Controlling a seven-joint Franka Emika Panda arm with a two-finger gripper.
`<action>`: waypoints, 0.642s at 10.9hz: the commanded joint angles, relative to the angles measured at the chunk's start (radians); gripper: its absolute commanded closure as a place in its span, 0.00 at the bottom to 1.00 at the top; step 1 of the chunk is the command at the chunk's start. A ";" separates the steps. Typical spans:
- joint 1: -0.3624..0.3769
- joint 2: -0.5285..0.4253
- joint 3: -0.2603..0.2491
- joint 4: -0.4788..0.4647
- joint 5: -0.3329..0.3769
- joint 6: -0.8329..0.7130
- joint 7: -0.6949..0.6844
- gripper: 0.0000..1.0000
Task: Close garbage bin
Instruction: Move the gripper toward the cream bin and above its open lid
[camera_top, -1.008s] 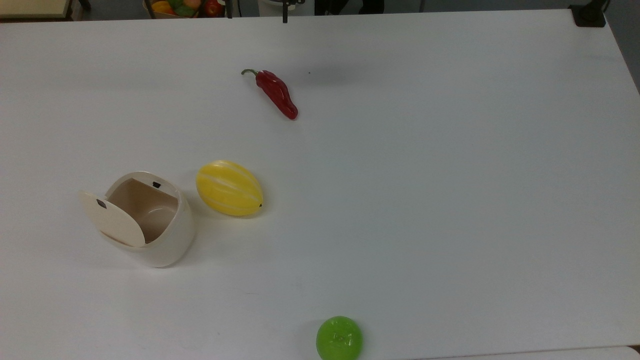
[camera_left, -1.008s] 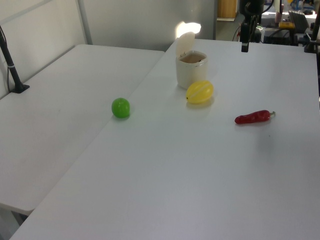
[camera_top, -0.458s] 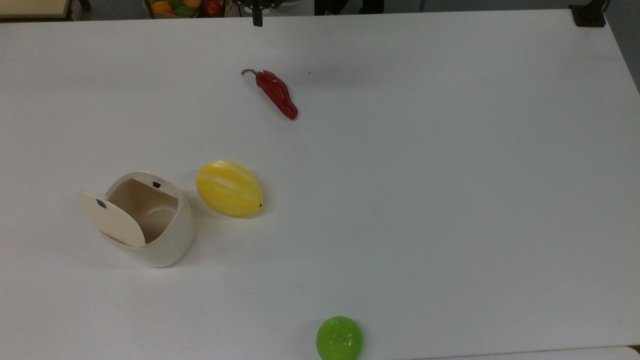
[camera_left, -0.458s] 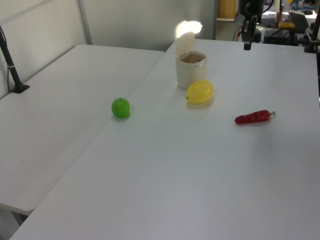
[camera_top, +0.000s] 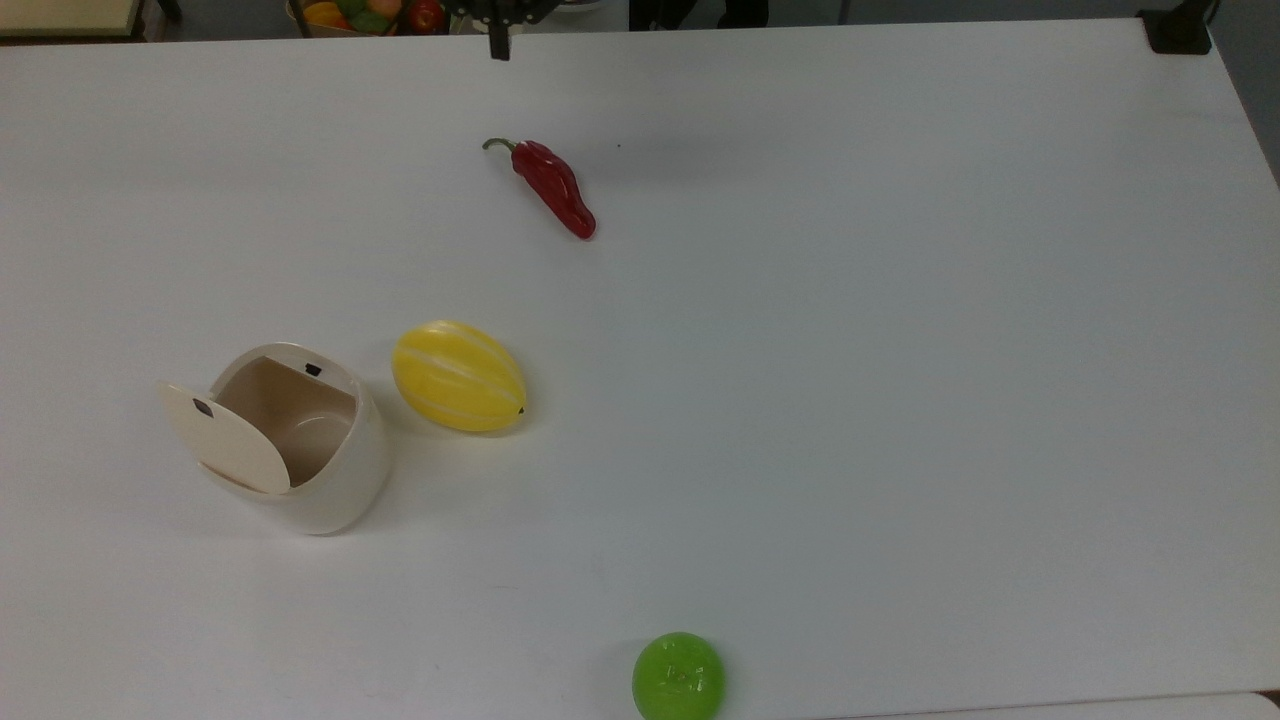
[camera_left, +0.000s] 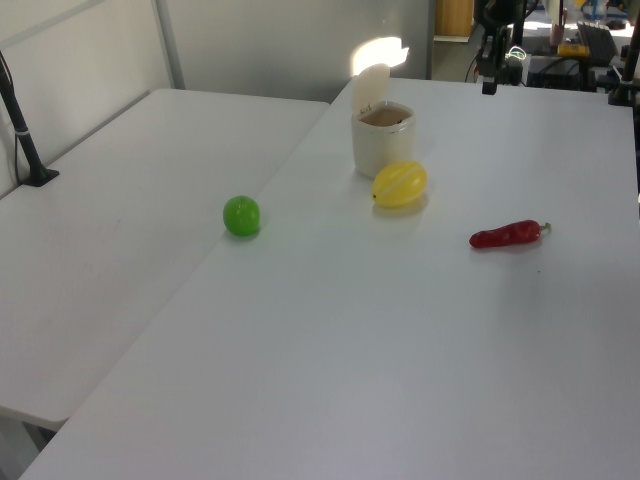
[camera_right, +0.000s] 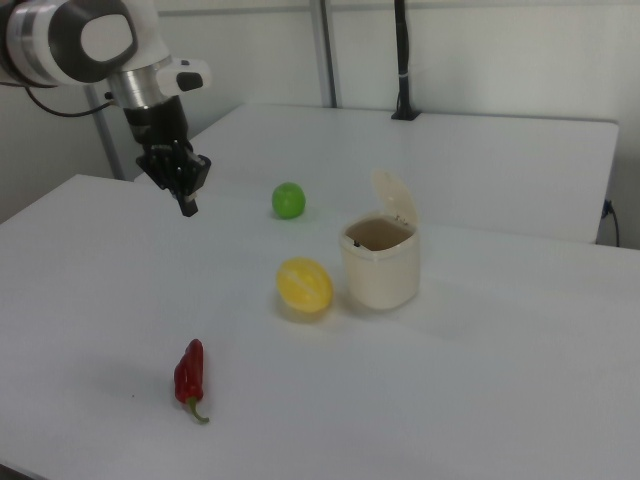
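Observation:
The cream-white garbage bin (camera_top: 345, 495) stands on the white table at the top view's left, and its inside is bare. Its flat lid (camera_top: 228, 440), with a small black mark, is swung up and open. The left view has the bin (camera_left: 381, 152) at the far side with the lid (camera_left: 370, 86) upright, and the right view has the bin (camera_right: 383, 275) with its lid (camera_right: 393, 198) tilted back. My gripper (camera_top: 498, 46) hangs above the table's far edge in the top view, well away from the bin. Its fingers (camera_right: 187, 205) point down, shut and holding nothing.
A yellow melon (camera_top: 458, 376) lies right beside the bin. A red chilli pepper (camera_top: 555, 188) lies further back, below the gripper in the top view. A green round fruit (camera_top: 678, 676) sits at the near edge. A second table (camera_left: 110, 220) adjoins.
The gripper has shifted toward the top view's left along the far table edge. The bin, its lid and the fruits have not moved.

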 joint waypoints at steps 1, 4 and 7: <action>-0.059 0.090 -0.004 0.104 0.018 0.010 0.016 1.00; -0.132 0.122 -0.006 0.108 0.018 0.203 0.100 1.00; -0.186 0.177 -0.006 0.146 0.016 0.396 0.147 1.00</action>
